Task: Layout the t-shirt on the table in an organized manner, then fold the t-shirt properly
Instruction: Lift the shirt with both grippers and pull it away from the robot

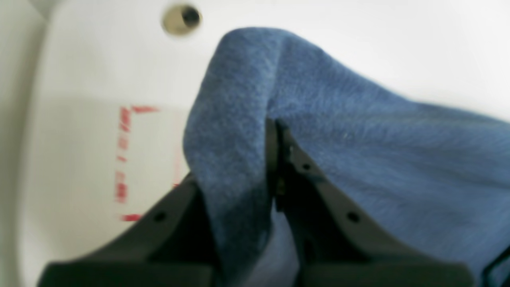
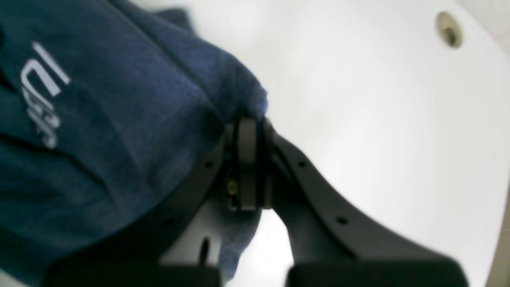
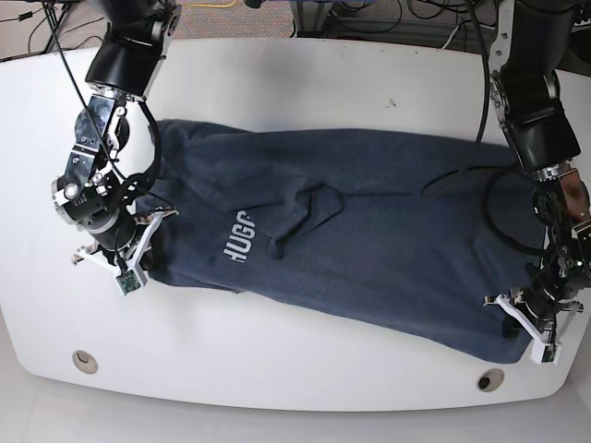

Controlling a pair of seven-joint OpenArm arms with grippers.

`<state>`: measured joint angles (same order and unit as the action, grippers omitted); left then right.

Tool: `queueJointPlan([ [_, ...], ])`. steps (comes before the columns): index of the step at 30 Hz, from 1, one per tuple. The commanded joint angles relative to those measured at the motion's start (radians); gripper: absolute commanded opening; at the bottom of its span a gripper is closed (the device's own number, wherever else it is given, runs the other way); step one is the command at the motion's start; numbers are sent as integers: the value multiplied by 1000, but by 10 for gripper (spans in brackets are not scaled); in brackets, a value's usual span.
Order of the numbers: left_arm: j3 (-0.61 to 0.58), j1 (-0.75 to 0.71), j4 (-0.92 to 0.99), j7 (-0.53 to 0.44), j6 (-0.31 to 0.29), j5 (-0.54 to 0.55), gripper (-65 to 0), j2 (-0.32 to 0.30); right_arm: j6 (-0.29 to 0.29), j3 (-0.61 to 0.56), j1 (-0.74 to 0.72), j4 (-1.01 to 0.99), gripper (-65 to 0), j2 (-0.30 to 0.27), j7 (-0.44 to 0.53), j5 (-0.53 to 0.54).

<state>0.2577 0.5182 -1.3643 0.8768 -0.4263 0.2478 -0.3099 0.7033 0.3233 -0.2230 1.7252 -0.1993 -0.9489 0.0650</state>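
Our fingers (image 1: 295,159) of the left gripper (image 1: 275,131) are closed on a fold of the navy t-shirt (image 3: 369,240), near the table (image 3: 277,378) corner with the red mark (image 1: 125,159) and a grommet hole (image 1: 181,18). Our right gripper (image 2: 249,123) also pinches the shirt edge, beside the white lettering (image 2: 42,95). The shirt is held stretched above the table between both grippers.

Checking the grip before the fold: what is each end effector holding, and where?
Both grip the t-shirt: left end effector pinches a fold at one end, right end effector the edge at the lettered end.
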Motion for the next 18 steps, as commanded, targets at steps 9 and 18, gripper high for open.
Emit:
queueJointPlan([
  [9,38,119,-126,14,8,11,-650,-11,-5,-109,-252,-34,-650,-110,1,11],
  [18,42,319,-235,115,8,9,-650,-30,-5,-163,-507,-61,-650,-188,-91,12],
])
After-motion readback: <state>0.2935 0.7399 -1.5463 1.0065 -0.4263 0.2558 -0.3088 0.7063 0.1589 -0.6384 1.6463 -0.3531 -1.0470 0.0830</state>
